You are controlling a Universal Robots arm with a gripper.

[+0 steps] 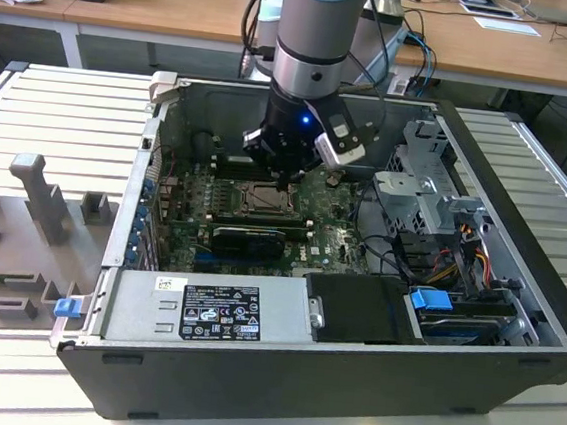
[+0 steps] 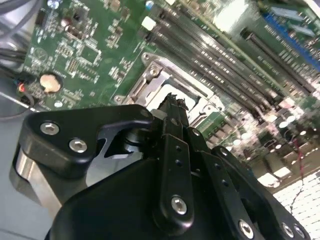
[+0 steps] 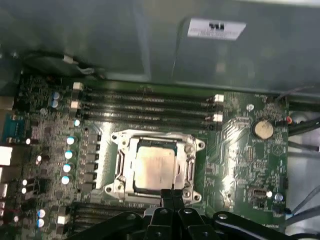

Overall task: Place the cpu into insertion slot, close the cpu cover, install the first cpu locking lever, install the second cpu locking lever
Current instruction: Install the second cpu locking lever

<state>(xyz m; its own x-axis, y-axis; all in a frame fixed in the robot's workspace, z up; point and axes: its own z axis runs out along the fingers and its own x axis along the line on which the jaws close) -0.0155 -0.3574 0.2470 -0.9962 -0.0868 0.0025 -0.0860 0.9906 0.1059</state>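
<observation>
Tool (image 3: pixel 171 196) lowered over seated cpu (image 3: pixel 155 167)

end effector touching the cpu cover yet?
Cannot tell. In the first wrist view the end effector tip overlaps the cpu cover's near edge; no view shows contact or gap plainly.

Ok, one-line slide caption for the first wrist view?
CPU seated in its socket, cover down, gripper at the socket's edge.

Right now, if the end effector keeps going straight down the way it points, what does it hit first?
Probably the edge of the cpu cover around the seated cpu; the end effector hangs just above that rim. Depth is hard to judge.
</observation>
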